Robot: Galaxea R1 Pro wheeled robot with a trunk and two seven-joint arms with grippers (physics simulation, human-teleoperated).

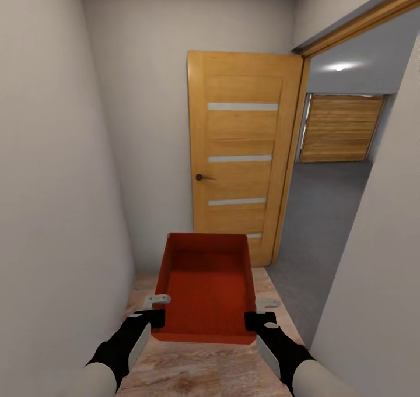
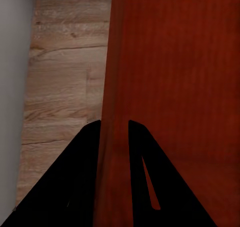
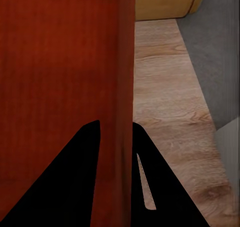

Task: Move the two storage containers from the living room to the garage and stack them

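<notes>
One orange-red storage container [image 1: 207, 286] hangs in front of me above a light wood-plank floor, carried between both arms. My left gripper [image 1: 156, 318] is shut on its left wall near the front corner. My right gripper [image 1: 255, 320] is shut on its right wall. The left wrist view has black fingers [image 2: 85, 157] astride the container's red wall [image 2: 116, 87]. In the right wrist view, black fingers [image 3: 85, 157] straddle the opposite red wall [image 3: 125, 87]. The container is empty. Through the doorway at right lies the garage's dark grey concrete floor [image 1: 318, 222]. The second container is out of view.
I am in a narrow hallway with pale walls close on the left [image 1: 52, 181] and right [image 1: 373, 280]. An open wooden door [image 1: 242, 152] stands ahead, swung against the end wall. Beyond the doorway, a wooden garage door [image 1: 339, 129] and a ceiling light [image 1: 339, 66] show.
</notes>
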